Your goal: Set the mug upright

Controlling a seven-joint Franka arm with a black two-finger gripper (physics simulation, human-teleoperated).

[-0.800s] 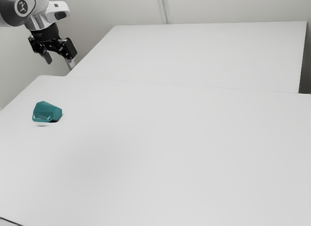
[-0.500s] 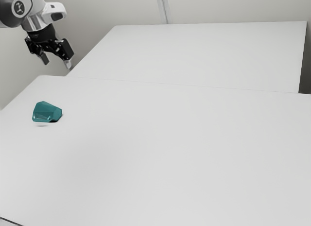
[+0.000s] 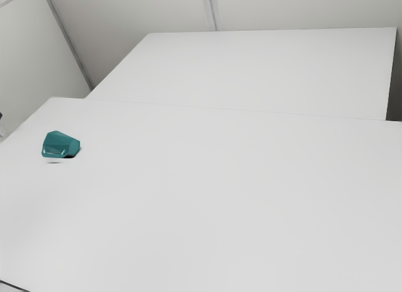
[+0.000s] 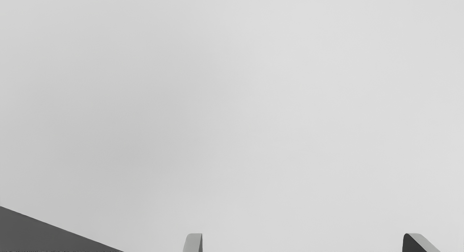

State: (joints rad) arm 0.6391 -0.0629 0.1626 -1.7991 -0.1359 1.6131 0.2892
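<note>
1. The teal mug (image 3: 60,144) lies tipped on its side on the white bench (image 3: 220,198), near the bench's edge at the exterior view's left.
2. The end effector (image 3: 1,125), only a sliver of it visible, is just beyond that same edge of the bench, well clear of the mug.
3. Its fingertips (image 4: 194,243) are spread wide, with nothing pinched between them.

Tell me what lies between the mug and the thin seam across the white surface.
A bare stretch of white tabletop lies between the teal mug and the seam; the exterior view shows this.
</note>
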